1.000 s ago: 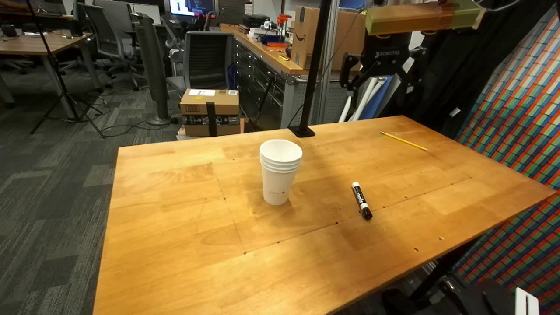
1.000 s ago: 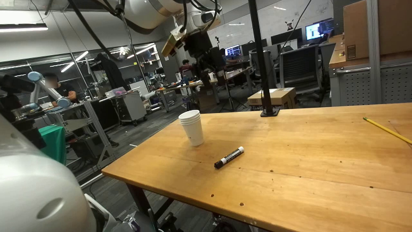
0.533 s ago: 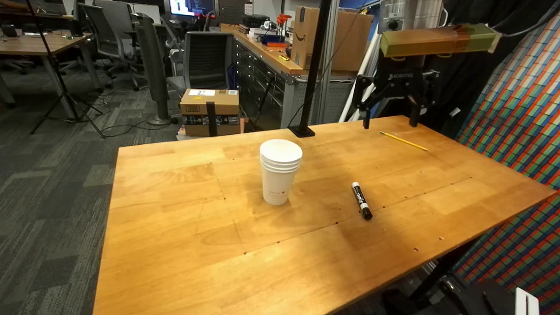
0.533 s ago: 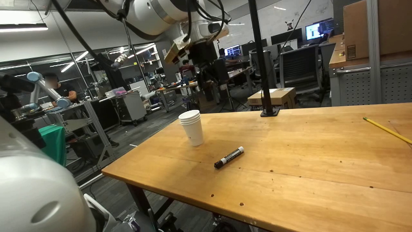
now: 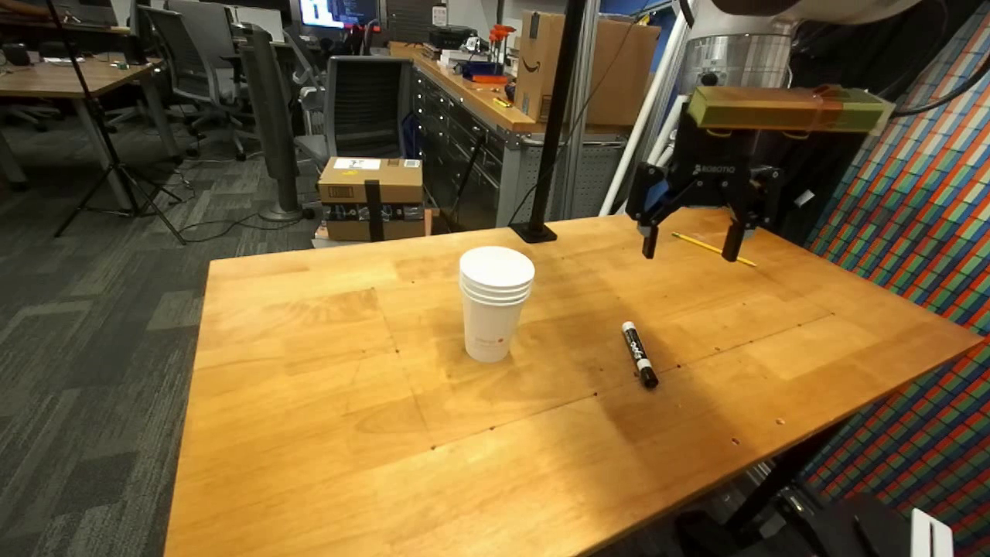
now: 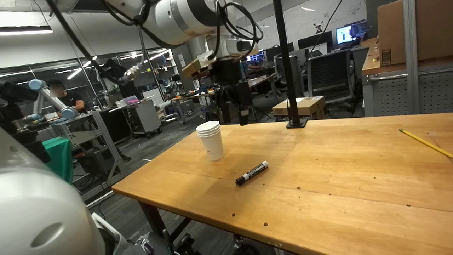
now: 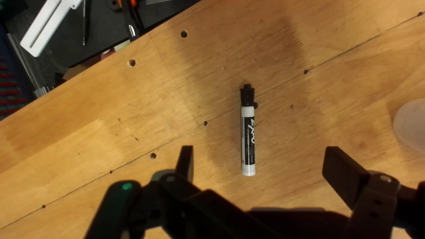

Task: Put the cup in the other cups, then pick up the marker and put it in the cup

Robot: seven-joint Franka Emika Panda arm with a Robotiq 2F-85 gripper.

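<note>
room: both sides of marker (image 7: 248, 136) | obstacles: cup stack (image 5: 495, 317), black post (image 5: 556, 116)

Toward two o'clock in an exterior view I read ROBOTIQ on my gripper (image 5: 690, 246). In the wrist view, EXPO runs along the marker (image 7: 248, 139), just off centre toward four o'clock; the finer lines blur on me. In an exterior view, a cardboard box (image 5: 539, 85) at twelve carries a curved smile arrow (image 5: 530, 68); toward ten, a lower box (image 5: 398, 188) has a white label (image 5: 356, 164) I can't read. At six, the print beside a red dot (image 5: 501, 341) on the stack of cups (image 5: 491, 319) is too small.
</note>
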